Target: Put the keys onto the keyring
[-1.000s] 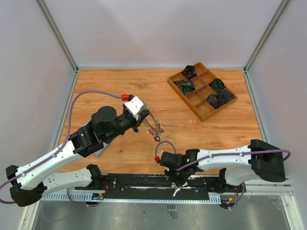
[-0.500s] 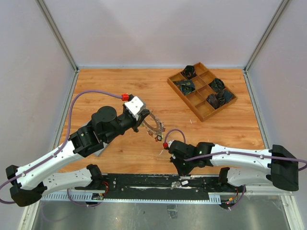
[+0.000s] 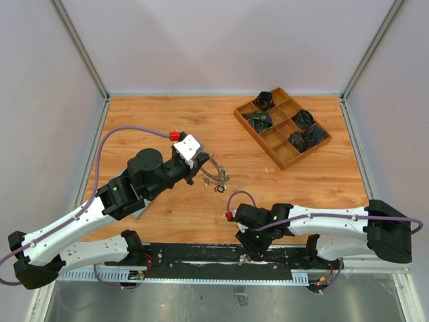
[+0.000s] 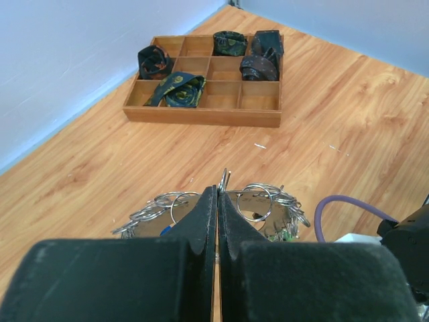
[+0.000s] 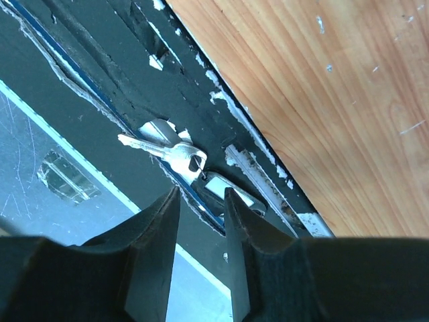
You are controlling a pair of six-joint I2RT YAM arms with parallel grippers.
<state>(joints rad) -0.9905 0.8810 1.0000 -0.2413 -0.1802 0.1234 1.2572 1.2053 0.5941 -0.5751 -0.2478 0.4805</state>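
Right hand (image 5: 201, 196) back over silver key (image 5: 175, 154)

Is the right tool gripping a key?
No, the key lies on the black rail beyond the right tool's parted fingers.

— What sort of place is this?
— A robot test cell in a lab, not a home. The wooden counter (image 3: 161, 121) is boxed in by plain pale walls (image 3: 221, 40) set on metal frame posts (image 3: 80, 47).
— What else shows it?
— Two white-and-black arms, the left arm (image 3: 80, 218) and the right arm (image 3: 328, 220), are bolted to a black rail (image 3: 194, 255) at the near edge. A purple cable (image 3: 134, 127) loops off one, and a wooden compartment tray (image 3: 258, 139) sits towards the back.
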